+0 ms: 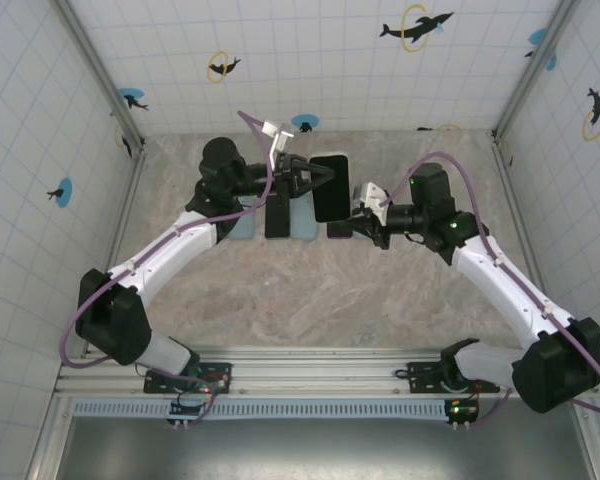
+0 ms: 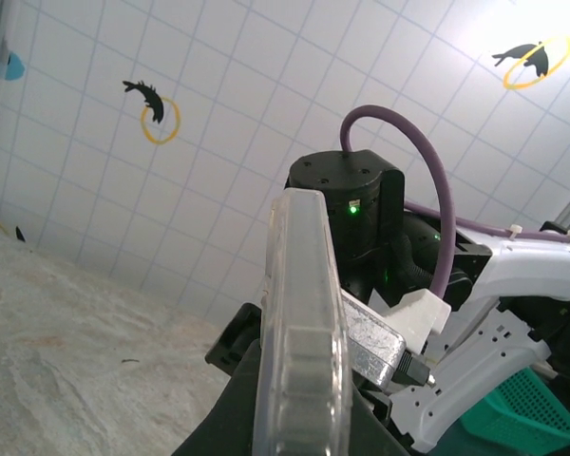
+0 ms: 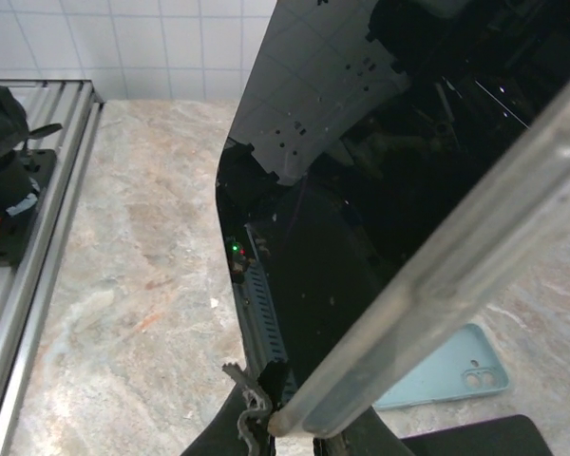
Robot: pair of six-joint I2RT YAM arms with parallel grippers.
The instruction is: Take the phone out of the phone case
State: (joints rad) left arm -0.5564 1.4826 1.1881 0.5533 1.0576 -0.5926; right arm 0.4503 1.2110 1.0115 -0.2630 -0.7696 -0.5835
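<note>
1. Above the middle of the bench, lifted off its surface, the phone hangs between the left arm and the right arm.
2. Phone sits inside the clear case. The right wrist view shows the case's rim running along the edge of the dark screen.
3. Left jaws: closed almost fully, pinching the cased phone from its left side. From the left wrist, the clear case's edge rises straight up from between the dark fingers.
4. Right jaws: likewise closed down tight, clamped on the case at the phone's near right corner. From the right wrist, that corner sits low in the frame, right at the jaws.
5. On the bench below the phone, flat items lie side by side: a pale blue case, a black slab, a second pale blue case and another dark slab. The left arm partly covers the first.
6. Beyond the right arm, the left wrist view shows a teal basket.
</note>
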